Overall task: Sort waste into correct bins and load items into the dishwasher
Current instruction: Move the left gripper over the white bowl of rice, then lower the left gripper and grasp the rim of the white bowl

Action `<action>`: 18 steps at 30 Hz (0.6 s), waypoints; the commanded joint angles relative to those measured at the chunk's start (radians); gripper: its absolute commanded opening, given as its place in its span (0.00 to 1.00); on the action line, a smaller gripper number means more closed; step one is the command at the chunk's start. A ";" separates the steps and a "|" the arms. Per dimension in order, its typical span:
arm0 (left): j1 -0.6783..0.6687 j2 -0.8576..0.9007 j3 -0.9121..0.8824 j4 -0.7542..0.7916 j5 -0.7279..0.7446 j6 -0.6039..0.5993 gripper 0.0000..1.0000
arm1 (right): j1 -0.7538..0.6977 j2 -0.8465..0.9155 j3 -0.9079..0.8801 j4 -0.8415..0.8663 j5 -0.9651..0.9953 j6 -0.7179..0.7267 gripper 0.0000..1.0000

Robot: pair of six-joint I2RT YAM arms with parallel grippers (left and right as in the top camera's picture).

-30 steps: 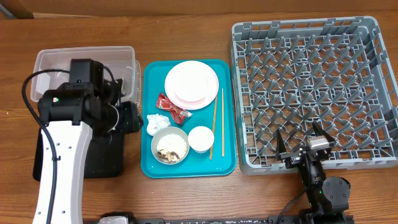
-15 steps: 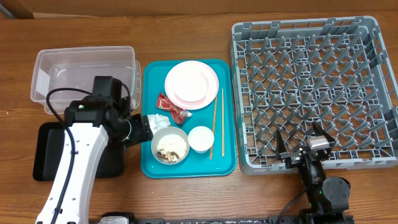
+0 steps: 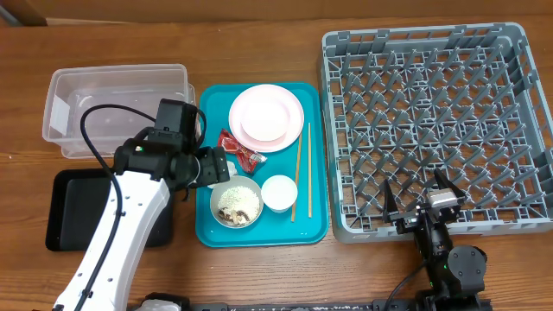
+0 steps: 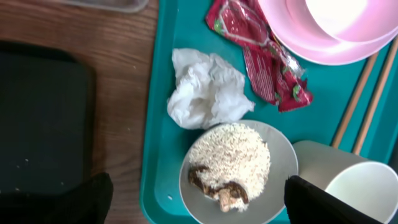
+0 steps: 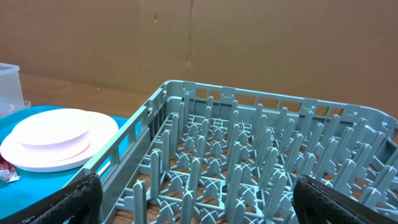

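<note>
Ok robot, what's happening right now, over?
Left end effector open, above tissue and rice bowl. Right end effector open, by rack. Nothing blocking.

Glossy crinkled red wrapper (image 4: 264, 53); soft crumpled tissue (image 4: 206, 90); matt black tray (image 4: 37, 124); grey plastic rack (image 3: 432, 121).

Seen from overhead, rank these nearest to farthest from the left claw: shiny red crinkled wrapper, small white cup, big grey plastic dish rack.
1. Shiny red wrapper, right beside the left gripper.
2. Small white cup, lower right of it.
3. Grey dish rack, far right.
</note>
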 commanded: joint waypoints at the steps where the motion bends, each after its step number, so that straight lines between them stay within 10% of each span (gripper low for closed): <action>1: -0.008 0.011 -0.005 0.010 -0.057 -0.030 0.89 | 0.006 -0.012 -0.011 0.008 0.002 -0.003 1.00; 18: -0.008 0.267 -0.011 0.034 -0.029 -0.019 0.91 | 0.006 -0.012 -0.011 0.008 0.002 -0.003 1.00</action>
